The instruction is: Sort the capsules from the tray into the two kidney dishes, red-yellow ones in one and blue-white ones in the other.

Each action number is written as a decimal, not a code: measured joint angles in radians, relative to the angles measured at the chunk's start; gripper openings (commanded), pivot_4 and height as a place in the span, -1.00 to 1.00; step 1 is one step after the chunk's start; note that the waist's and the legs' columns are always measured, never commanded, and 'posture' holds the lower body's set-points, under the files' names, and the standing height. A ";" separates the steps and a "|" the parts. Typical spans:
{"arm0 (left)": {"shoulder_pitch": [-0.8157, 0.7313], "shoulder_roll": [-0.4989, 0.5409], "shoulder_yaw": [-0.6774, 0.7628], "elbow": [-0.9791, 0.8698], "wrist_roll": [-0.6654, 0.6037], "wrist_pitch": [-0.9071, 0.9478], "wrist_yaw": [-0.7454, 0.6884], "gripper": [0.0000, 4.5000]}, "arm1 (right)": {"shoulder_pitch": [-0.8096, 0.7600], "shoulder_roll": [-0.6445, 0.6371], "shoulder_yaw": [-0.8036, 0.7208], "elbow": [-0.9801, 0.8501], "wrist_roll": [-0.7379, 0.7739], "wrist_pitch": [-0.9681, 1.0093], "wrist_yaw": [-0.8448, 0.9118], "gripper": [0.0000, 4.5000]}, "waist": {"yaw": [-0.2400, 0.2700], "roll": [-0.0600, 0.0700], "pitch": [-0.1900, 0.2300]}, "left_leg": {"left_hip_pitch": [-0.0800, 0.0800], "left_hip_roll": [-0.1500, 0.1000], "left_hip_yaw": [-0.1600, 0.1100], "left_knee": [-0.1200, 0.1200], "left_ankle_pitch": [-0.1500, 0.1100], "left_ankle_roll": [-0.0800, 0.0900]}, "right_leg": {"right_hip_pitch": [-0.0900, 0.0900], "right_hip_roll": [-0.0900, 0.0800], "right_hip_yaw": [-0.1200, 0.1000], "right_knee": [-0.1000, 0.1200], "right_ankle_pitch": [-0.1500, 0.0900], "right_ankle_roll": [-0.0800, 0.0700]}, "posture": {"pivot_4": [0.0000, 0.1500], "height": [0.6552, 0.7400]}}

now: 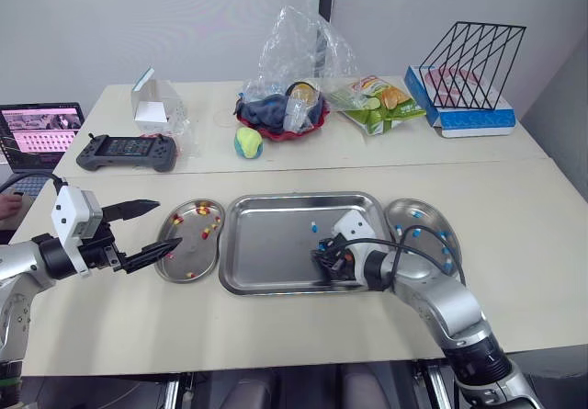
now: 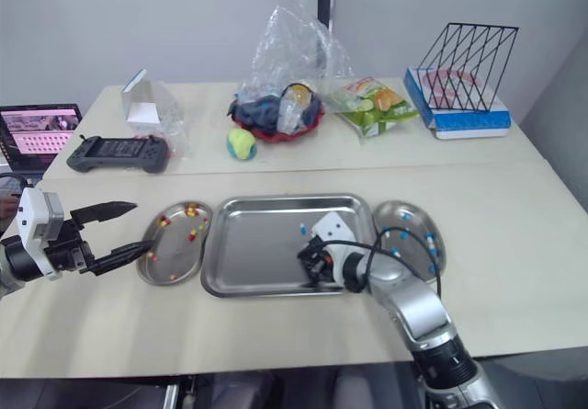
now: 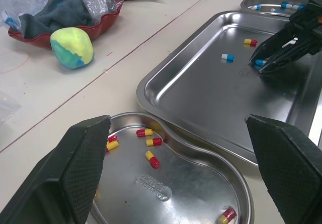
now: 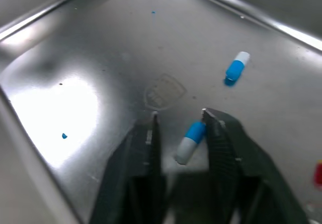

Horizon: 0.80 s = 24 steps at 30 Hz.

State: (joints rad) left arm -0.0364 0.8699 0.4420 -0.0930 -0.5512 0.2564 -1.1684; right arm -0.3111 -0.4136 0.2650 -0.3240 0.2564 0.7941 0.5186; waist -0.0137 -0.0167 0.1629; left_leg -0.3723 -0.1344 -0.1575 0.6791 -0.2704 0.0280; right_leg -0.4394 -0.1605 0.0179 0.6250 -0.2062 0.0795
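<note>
Got the right pincer (image 4: 179,114) part open around a blue-white capsule (image 4: 191,141) on the tray (image 1: 266,244). Leans on one finger (image 4: 224,148), so might squirt off sideways when pinched. Got the left pincer (image 1: 167,223) gaping by a dish (image 1: 195,253).

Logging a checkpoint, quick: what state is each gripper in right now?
Left gripper: open wide, holding nothing.
Right gripper: open, fingers either side of a blue-white capsule on the tray, not yet closed on it.
</note>
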 measured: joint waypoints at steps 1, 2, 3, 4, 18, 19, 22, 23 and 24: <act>-0.002 0.000 -0.001 0.002 0.000 -0.001 -0.001 1.00 | 0.000 -0.004 0.002 0.000 -0.002 -0.002 0.005 -0.98 | 0.000 0.000 0.000 | 0.000 0.000 0.000 0.000 0.000 0.000 | 0.000 0.000 0.000 0.000 0.000 0.000 | 1.00 1.00; -0.005 0.000 -0.002 0.006 0.000 -0.004 -0.002 1.00 | 0.000 -0.008 0.004 0.000 -0.005 -0.005 0.010 -0.98 | 0.000 0.000 0.000 | 0.000 0.000 0.000 0.000 0.000 0.000 | 0.000 0.000 0.000 0.000 0.000 0.000 | 1.00 1.00; -0.008 0.000 -0.003 0.013 0.000 -0.010 -0.002 1.00 | 0.000 -0.008 0.004 0.000 -0.007 -0.005 0.014 -0.98 | 0.000 0.000 0.000 | 0.000 0.000 0.000 0.000 0.000 0.000 | 0.000 0.000 0.000 0.000 0.000 0.000 | 1.00 1.00; -0.012 0.000 -0.005 0.021 0.000 -0.013 -0.002 1.00 | -0.002 -0.008 0.004 0.000 -0.007 -0.005 0.019 -0.98 | 0.000 0.000 0.000 | 0.000 0.000 0.000 0.000 0.000 0.000 | 0.000 0.000 0.000 0.000 0.000 0.000 | 1.00 1.00; -0.042 0.008 -0.005 0.117 0.013 -0.043 -0.021 1.00 | -0.103 -0.039 -0.278 -0.032 0.294 0.085 0.167 -0.98 | 0.002 0.000 0.000 | 0.000 0.003 0.002 0.000 -0.001 0.000 | 0.000 0.002 -0.001 -0.001 0.001 -0.001 | 1.00 1.00; -0.046 0.010 -0.005 0.122 0.013 -0.048 -0.022 1.00 | -0.103 -0.062 -0.292 -0.023 0.301 0.084 0.180 -0.98 | 0.001 0.000 0.000 | 0.000 0.003 0.002 0.000 -0.001 0.000 | 0.000 0.002 -0.001 -0.001 0.001 -0.001 | 1.00 1.00; -0.054 0.016 -0.005 0.139 0.015 -0.062 -0.025 1.00 | -0.098 -0.156 -0.350 0.034 0.308 0.051 0.233 -0.98 | 0.001 0.000 0.000 | 0.000 0.003 0.003 0.000 -0.002 0.000 | 0.000 0.002 -0.001 -0.001 0.001 -0.002 | 1.00 1.00; -0.060 0.016 -0.008 0.140 0.015 -0.062 -0.028 1.00 | -0.085 -0.207 -0.363 0.065 0.301 0.022 0.260 -0.98 | 0.004 0.000 0.000 | 0.000 0.003 0.004 0.000 -0.002 0.000 | 0.000 0.002 -0.001 -0.001 0.001 -0.001 | 1.00 1.00; -0.064 0.017 -0.008 0.143 0.015 -0.065 -0.030 1.00 | -0.053 -0.288 -0.383 0.114 0.281 -0.016 0.297 -0.98 | 0.010 0.000 0.000 | 0.000 0.003 0.004 0.000 -0.002 0.001 | 0.000 0.001 -0.002 -0.002 0.001 -0.001 | 1.00 1.00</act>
State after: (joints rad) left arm -0.1001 0.8865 0.4336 0.0495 -0.5359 0.1916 -1.1984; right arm -0.3637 -0.7015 -0.1176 -0.2097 0.5373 0.7780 0.8159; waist -0.0039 -0.0171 0.1631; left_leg -0.3721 -0.1318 -0.1533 0.6790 -0.2726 0.0289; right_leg -0.4390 -0.1594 0.0156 0.6233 -0.2054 0.0781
